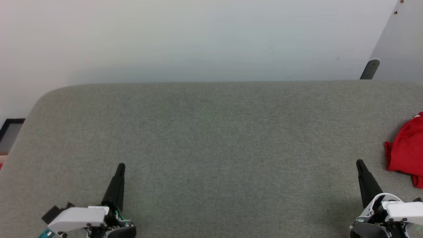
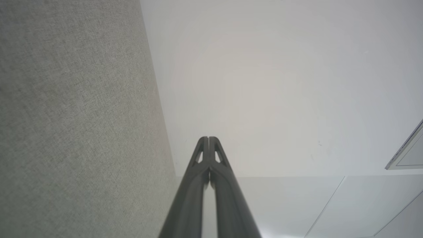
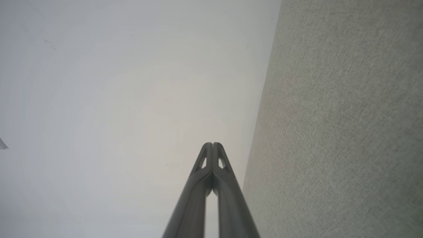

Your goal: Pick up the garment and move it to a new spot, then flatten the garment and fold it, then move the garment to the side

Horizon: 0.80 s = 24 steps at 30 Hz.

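The garment [image 1: 405, 152] is a bright red crumpled heap at the right edge of the grey fabric-covered table [image 1: 211, 138], partly cut off by the picture's edge. My right gripper [image 1: 359, 163] is shut and empty at the lower right, a short way left of the garment. Over the lower left of the table my left gripper [image 1: 121, 166] is also shut and empty. In the left wrist view my left gripper [image 2: 208, 138] has its fingertips pressed together against a pale wall. The right gripper [image 3: 212, 144] looks the same in the right wrist view.
A pale wall [image 1: 198, 36] rises behind the table's far edge. A dark bracket [image 1: 370, 69] stands at the back right by an angled panel. A dark-framed object [image 1: 10, 130] lies beyond the table's left edge.
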Motion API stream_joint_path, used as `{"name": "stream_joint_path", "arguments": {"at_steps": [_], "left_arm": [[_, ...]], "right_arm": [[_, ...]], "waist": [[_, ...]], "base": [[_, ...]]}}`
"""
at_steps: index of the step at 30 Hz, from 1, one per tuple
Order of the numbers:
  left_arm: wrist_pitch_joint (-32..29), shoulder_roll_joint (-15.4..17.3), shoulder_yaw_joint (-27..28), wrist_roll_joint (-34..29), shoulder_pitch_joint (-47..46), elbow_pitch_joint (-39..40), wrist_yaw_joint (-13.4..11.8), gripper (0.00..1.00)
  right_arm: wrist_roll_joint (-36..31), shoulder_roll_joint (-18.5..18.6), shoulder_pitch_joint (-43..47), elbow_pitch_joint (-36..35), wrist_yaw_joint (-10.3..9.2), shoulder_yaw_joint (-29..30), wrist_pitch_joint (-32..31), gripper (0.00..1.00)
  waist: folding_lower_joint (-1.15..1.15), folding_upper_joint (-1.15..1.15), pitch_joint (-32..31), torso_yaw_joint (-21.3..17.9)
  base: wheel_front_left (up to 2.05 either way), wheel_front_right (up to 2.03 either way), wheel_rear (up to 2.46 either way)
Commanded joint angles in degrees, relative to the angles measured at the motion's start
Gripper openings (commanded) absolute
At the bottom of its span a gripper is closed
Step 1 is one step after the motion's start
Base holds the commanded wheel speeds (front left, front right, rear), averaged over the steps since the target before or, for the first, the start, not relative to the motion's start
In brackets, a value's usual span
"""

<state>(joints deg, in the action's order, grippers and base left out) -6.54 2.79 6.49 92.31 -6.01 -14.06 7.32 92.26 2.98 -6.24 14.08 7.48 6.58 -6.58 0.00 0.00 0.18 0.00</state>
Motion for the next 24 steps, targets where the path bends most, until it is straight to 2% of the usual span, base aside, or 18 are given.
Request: {"name": "stream_joint_path", "arguments": {"at_steps": [1,24], "left_arm": [[-0.2,0.0,0.1,0.2,-0.6,0.0,0.3,0.0],[-0.2,0.0,0.1,0.2,-0.6,0.0,0.3,0.0]], "right_arm": [[0.3,-0.2,-0.2,0.0,0.02,0.0,-0.1,0.0],[0.3,-0.2,-0.2,0.0,0.02,0.0,-0.1,0.0]], "waist": [[0.0,0.0,0.0,0.0],[0.0,0.0,0.0,0.0]], "base": [[0.0,0.0,0.0],[0.0,0.0,0.0]]}}
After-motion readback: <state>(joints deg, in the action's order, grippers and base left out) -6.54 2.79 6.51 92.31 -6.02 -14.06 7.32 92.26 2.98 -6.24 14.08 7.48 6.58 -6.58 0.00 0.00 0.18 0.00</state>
